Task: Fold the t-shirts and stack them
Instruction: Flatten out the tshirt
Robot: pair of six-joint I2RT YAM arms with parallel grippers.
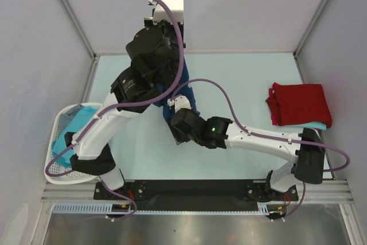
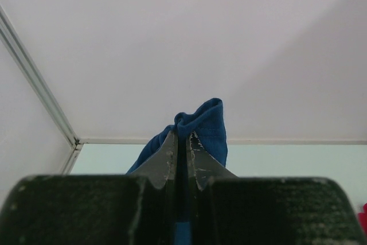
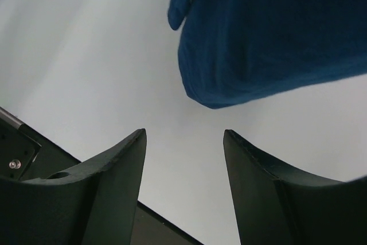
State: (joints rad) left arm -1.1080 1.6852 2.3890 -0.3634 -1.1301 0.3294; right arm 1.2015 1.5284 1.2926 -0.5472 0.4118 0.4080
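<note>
Top external view: the left arm is raised high over the middle of the pale green table [image 1: 246, 78], and a navy blue cloth t-shirt [image 1: 192, 102] hangs beneath it, mostly hidden by the arm's dark joints. The right arm reaches in from the near right toward the hanging cloth.

In the left wrist view the left gripper [image 2: 181, 137] is clamped narrow on a bunched fold of the navy blue t-shirt [image 2: 206, 123], which sticks up past its fingertips [image 2: 167, 162].

In the right wrist view the right gripper [image 3: 183, 135] stands wide with nothing between its fingers [image 3: 117, 170]. The navy cloth [image 3: 269, 32] hangs just beyond them, apart from both.

At the far right of the table lies a folded red t-shirt [image 1: 298, 102], resting on a turquoise t-shirt [image 1: 319, 125] whose edge shows along its near side.

At the left edge sits a white perforated plastic basket [image 1: 54, 170], holding crumpled turquoise t-shirts [image 1: 80, 120] under the left arm's lower link.
</note>
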